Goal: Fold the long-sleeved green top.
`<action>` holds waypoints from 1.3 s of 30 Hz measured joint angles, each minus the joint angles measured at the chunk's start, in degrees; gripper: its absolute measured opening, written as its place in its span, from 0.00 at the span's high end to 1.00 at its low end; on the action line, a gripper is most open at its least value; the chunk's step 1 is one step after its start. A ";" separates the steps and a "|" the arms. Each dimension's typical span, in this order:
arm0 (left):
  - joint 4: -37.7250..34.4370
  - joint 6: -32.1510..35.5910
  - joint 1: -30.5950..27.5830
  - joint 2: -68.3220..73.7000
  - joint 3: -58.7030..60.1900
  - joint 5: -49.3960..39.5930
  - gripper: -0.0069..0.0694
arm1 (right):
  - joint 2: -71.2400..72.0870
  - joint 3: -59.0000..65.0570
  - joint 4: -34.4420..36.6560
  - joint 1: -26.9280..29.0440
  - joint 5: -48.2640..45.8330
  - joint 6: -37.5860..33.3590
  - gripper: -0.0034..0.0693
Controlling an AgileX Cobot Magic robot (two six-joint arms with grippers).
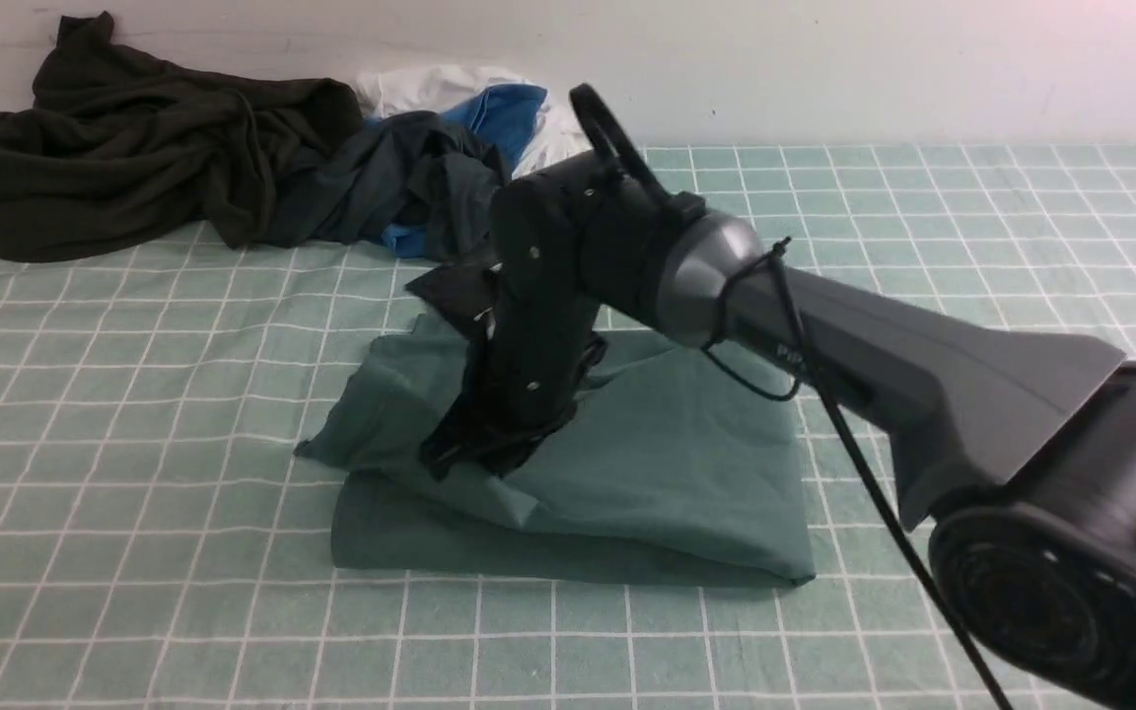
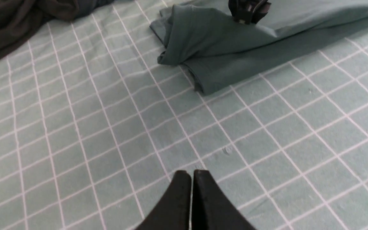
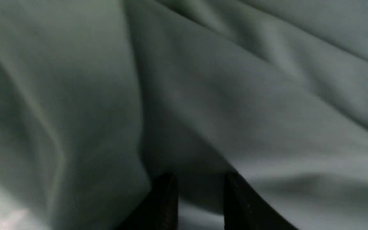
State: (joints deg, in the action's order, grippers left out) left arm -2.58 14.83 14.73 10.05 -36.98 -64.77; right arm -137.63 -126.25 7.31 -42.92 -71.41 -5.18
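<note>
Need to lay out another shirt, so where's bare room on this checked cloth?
Free: the checked cloth left of the green top, nearer than the dark olive garment; the near strip before the top; the far right beyond the right arm. Crowded: far left, with that garment and the grey-and-blue garment; the middle, where the right hand sits on the top.

Even light; R wrist pic blurry

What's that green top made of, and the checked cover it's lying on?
The green top looks like soft, matte knit, probably cotton jersey: it slumps in limp, rounded folds with no shine. The checked cover seems a thin matte cloth, perhaps printed cotton: it lies flat with faint ripples; I can't tell the weave.
</note>
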 joint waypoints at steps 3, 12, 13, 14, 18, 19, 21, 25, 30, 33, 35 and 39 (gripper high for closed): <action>-0.05 0.05 0.00 0.00 0.00 -2.21 0.91 | 1.07 -1.40 0.41 -3.49 0.07 -1.49 0.68; 0.00 0.05 0.00 -0.05 0.00 -4.16 0.91 | 13.81 0.57 0.30 -6.82 0.01 -2.09 0.68; 0.00 0.05 0.00 -0.05 0.00 -4.18 0.91 | 16.29 2.30 0.30 -6.82 0.01 -2.27 0.68; -0.05 0.05 0.00 -0.11 0.00 -4.18 0.91 | 18.96 4.49 0.25 -6.82 0.01 -2.64 0.68; -0.05 0.05 0.00 -0.21 0.00 -4.22 0.91 | 30.21 16.37 -0.67 -6.82 0.01 -3.79 0.68; -0.05 0.05 0.00 -0.21 0.00 -4.22 0.91 | 33.46 20.31 -0.91 -6.82 0.01 -3.85 0.68; -0.05 0.05 0.00 -0.21 0.00 -4.22 0.91 | 39.57 27.83 -1.18 -6.82 0.92 -3.82 0.68; -0.05 0.05 0.00 -0.21 0.00 -4.22 0.91 | 53.75 42.87 -1.42 -6.82 8.65 -2.93 0.68; -0.05 0.05 0.00 -0.21 0.00 -4.22 0.91 | 68.88 56.49 -1.37 -6.82 17.63 -2.75 0.68; -0.05 0.05 0.00 -0.21 0.00 -4.22 0.91 | 80.76 65.57 0.04 -6.82 24.60 -2.59 0.68; -0.05 0.05 0.00 -0.21 0.00 -4.22 0.91 | 87.59 71.09 1.74 -6.82 29.78 -2.46 0.68; -0.05 0.05 0.00 -0.21 0.00 -4.22 0.91 | 96.09 77.84 2.33 -6.82 35.55 -2.46 0.68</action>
State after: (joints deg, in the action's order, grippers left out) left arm -2.63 14.88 14.73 9.84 -36.98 -68.99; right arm -41.53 -48.40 9.64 -49.74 -35.86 -7.64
